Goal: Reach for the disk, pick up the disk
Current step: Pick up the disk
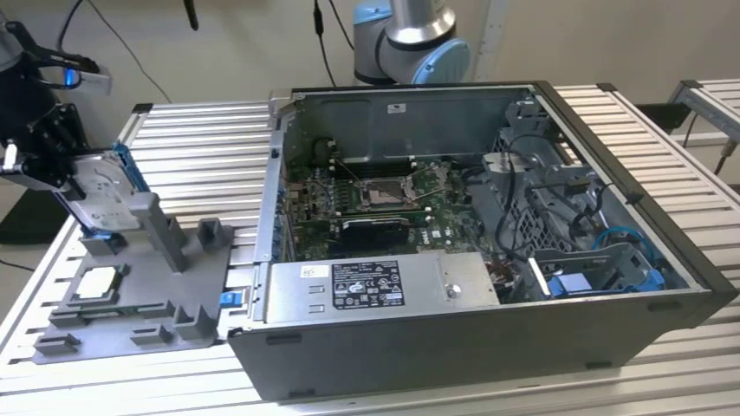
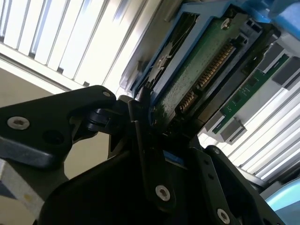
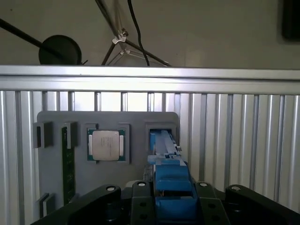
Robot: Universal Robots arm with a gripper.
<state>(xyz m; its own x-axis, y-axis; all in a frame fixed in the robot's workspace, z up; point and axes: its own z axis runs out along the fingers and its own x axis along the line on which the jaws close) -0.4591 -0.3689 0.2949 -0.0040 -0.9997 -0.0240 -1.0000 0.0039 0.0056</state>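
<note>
In the exterior view the disk [image 1: 102, 186], silver-grey in a bright blue bracket, stands on edge over the far-left end of the grey fixture [image 1: 151, 295]. My gripper [image 1: 64, 169] is at its left side, shut on it. The second wrist view looks along the disk's green circuit-board underside [image 2: 197, 70], with a black finger [image 2: 140, 117] pressed against its blue edge. In the first wrist view the blue bracket [image 3: 171, 183] sits between my two fingers, and its far end reaches to the fixture's slot [image 3: 161, 140]. Whether that end still rests in the slot I cannot tell.
A small square silver chip [image 3: 107, 144] lies in a pocket of the fixture, with a green memory stick [image 3: 68, 164] beside it. The open computer case [image 1: 463, 217] takes up the middle and the exterior view's right of the slatted aluminium table [image 1: 197, 139]. The arm's base [image 1: 411, 43] stands behind the case.
</note>
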